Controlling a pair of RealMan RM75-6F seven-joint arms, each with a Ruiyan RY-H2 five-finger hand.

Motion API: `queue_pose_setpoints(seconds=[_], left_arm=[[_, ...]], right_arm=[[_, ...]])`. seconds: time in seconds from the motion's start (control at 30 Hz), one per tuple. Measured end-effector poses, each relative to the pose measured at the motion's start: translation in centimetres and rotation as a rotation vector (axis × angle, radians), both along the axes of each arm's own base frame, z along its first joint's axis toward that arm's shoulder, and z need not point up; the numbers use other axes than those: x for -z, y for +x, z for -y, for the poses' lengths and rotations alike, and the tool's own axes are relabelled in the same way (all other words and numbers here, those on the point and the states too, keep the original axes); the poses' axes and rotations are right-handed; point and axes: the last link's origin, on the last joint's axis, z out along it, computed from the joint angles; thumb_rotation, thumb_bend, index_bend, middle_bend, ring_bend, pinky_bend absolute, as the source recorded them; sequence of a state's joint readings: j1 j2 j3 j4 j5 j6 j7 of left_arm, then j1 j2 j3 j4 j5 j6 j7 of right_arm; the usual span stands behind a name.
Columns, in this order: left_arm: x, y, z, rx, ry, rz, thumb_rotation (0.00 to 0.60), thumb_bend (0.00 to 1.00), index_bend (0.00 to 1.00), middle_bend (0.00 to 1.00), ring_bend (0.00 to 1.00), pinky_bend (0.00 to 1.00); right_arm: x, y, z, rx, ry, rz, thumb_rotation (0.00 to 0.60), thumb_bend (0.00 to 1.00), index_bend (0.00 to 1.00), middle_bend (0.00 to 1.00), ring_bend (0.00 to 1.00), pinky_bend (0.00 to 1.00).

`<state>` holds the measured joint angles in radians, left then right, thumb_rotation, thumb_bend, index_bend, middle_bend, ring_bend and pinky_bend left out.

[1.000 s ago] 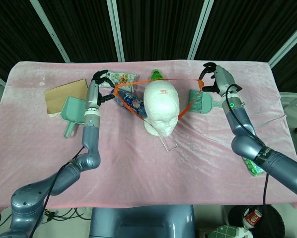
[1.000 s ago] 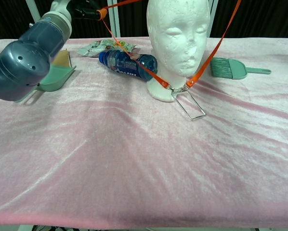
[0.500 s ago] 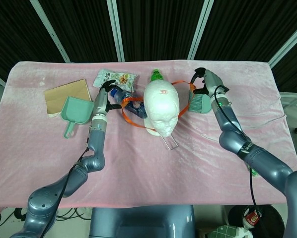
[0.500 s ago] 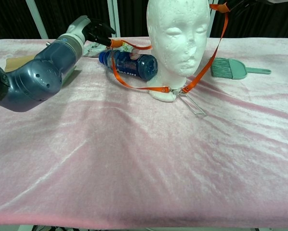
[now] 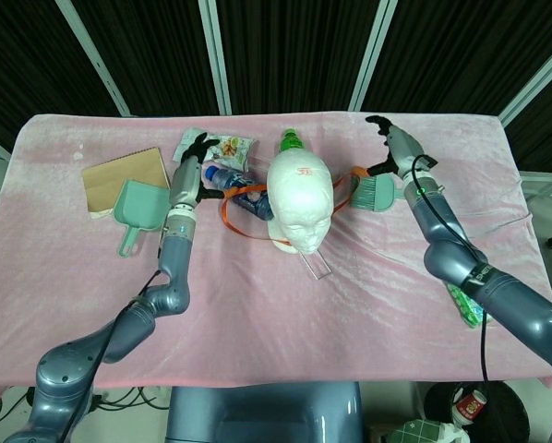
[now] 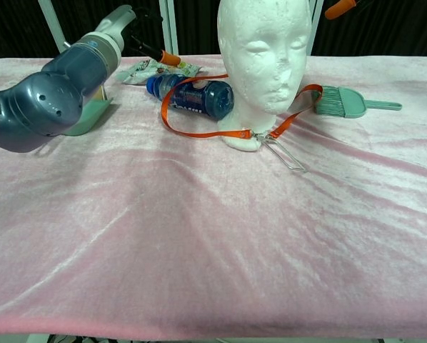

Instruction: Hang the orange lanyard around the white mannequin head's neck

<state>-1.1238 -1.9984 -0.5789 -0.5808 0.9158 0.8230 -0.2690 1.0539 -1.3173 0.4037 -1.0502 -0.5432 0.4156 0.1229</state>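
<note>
The orange lanyard (image 6: 199, 133) lay slack on the desk (image 6: 199, 243), looped about the base of the white mannequin head (image 6: 265, 50), its clip (image 6: 283, 153) in front. One side draped over the blue bottle (image 6: 196, 95); the other ran toward the green brush (image 6: 342, 101). The left robot hand (image 5: 195, 148) hovered above the bottle with fingers apart, empty. The right robot hand (image 5: 390, 143) was raised beside the brush, fingers spread, also empty. In my judgement the release is the step in hand; both hands should lift straight up, clear of the strap, so nothing snags.
</note>
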Motion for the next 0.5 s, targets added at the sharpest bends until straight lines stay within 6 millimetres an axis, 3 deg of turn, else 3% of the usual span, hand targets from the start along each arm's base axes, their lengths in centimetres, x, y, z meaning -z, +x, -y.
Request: queue_pose_setpoints(seconds=[0.17, 0.3, 0.37, 0.5], left_arm=[[-1.7, 0.1, 1.2, 0.056, 0.063, -0.015, 0.6, 0.0, 0.18, 0.01, 0.0, 0.0], [-3.5, -0.2, 3.2, 0.111, 0.105, -0.041, 0.6, 0.0, 0.18, 0.01, 0.0, 0.0], [-4.3, -0.5, 4.4, 0.133, 0.112, -0.052, 0.6, 0.0, 0.18, 0.02, 0.0, 0.0], [-6.7, -1.6, 7.8, 0.171, 0.118, -0.085, 0.6, 0.02, 0.19, 0.02, 0.0, 0.0]], right_arm=[[-2.5, -1.5, -2.0, -0.016, -0.023, -0.046, 0.6, 0.24, 0.15, 0.12, 0.18, 0.21], [-5.0, -4.7, -5.0, -0.008, -0.072, -0.148, 0.6, 0.3, 0.19, 0.22, 0.28, 0.26], [-5.8, -6.2, -6.5, 0.009, -0.092, -0.188, 0.6, 0.33, 0.23, 0.29, 0.36, 0.34], [-7.0, -9.1, -10.3, 0.062, -0.101, -0.24, 0.6, 0.44, 0.29, 0.58, 0.64, 0.65]])
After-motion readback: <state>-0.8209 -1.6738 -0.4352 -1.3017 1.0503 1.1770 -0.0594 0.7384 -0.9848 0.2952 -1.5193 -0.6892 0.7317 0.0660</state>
